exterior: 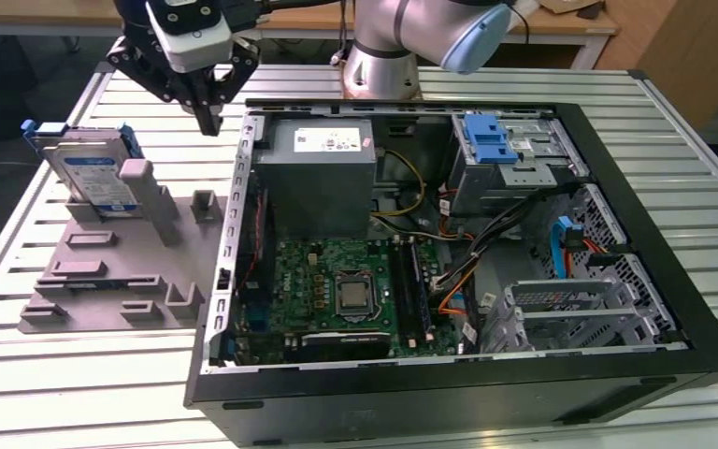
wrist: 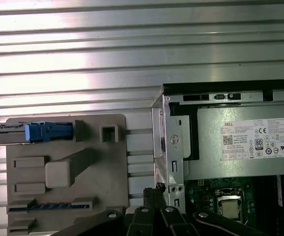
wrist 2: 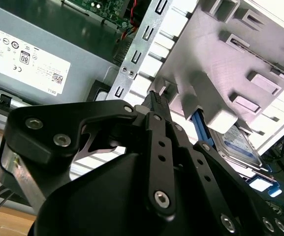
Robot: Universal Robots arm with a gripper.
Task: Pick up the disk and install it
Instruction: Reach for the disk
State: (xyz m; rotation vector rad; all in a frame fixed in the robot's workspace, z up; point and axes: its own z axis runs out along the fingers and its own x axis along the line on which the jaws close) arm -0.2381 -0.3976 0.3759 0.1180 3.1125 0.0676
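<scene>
Open PC case (exterior: 459, 391) lies on its side on a slatted aluminium table (exterior: 60, 402). The case's black near wall cuts off the lower edge of the motherboard (exterior: 334, 281) inside. Further into the case sits the grey power supply (exterior: 322, 178), with a white sticker (exterior: 332, 141) carrying fine print and approval marks, plus a drive bay with a blue latch (exterior: 490, 140). Outside the case, against its open metal side wall, is a grey fixture (exterior: 97, 281) of slots and posts. The disk (exterior: 94, 173) stands on edge in the fixture's far slot, well clear of the case. Its blue-and-white label faces the camera and a fixture post hides the lower corner. In the first wrist view the disk (wrist: 48, 131) is edge-on: the blue carrier end and the drive's grey edge, which runs off the frame edge. In the second wrist view the fixture covers most of the disk (wrist 2: 240, 147). The gripper (exterior: 209, 120) hangs over the table at the case's far corner by the power supply, between case and fixture, apart from the disk. Fingers are pinched together on nothing, as the second wrist view (wrist 2: 154, 101) also shows. The arm (exterior: 384, 47) stands behind the case, its upper part cut off. Wooden furniture (exterior: 683, 47) sits beyond the table.
</scene>
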